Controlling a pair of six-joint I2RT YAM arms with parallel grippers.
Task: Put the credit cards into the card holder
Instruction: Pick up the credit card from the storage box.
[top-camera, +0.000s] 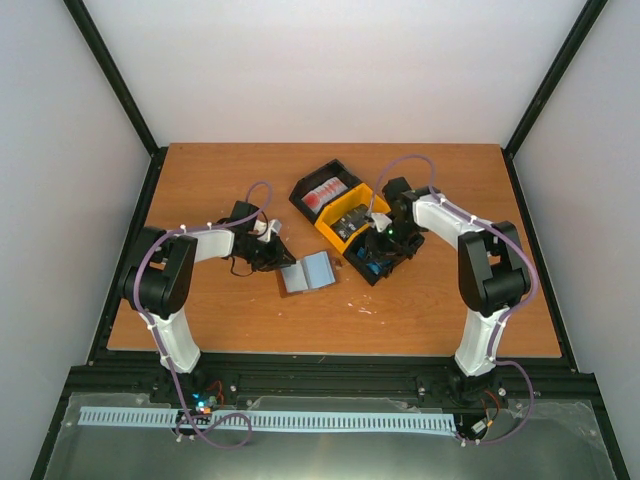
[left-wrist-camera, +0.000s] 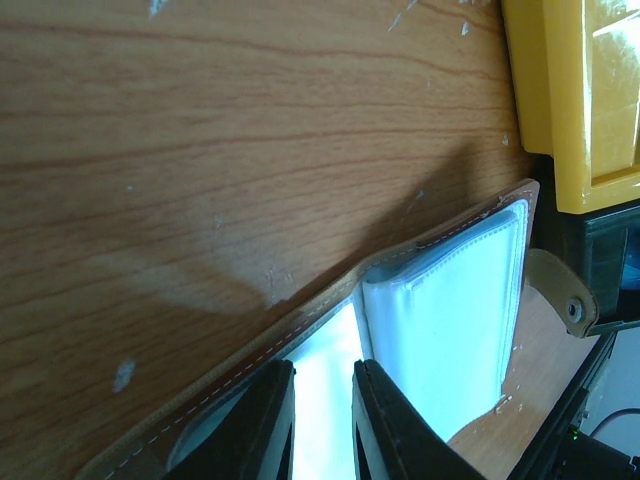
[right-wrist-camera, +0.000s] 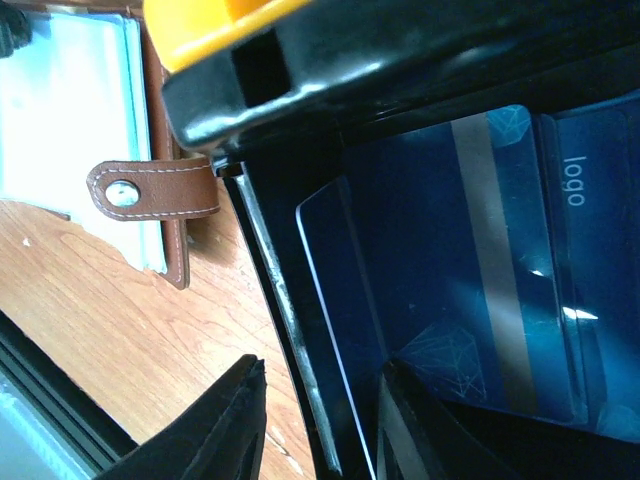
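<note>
- Step in hand, my read: fetching a card. The right gripper (right-wrist-camera: 322, 385) is down at the black bin (top-camera: 372, 268) of blue cards (right-wrist-camera: 450, 270), mid-tabletop and right of centre. Fingers spread, bin wall between them, nothing pinched.
- The left gripper (left-wrist-camera: 322, 368) has its fingers near together on the open card holder (top-camera: 310, 272); not nipped on its clear sleeve (left-wrist-camera: 450, 310).
- Holder lies mid-tabletop, just left of that bin, snap tab (right-wrist-camera: 150, 190) toward it.
- Next: get both fingers inside the wall, take one card edge only, lift clear, feed it into a sleeve.
- Readable: "logo" in white on a blue card. Nothing else.
</note>
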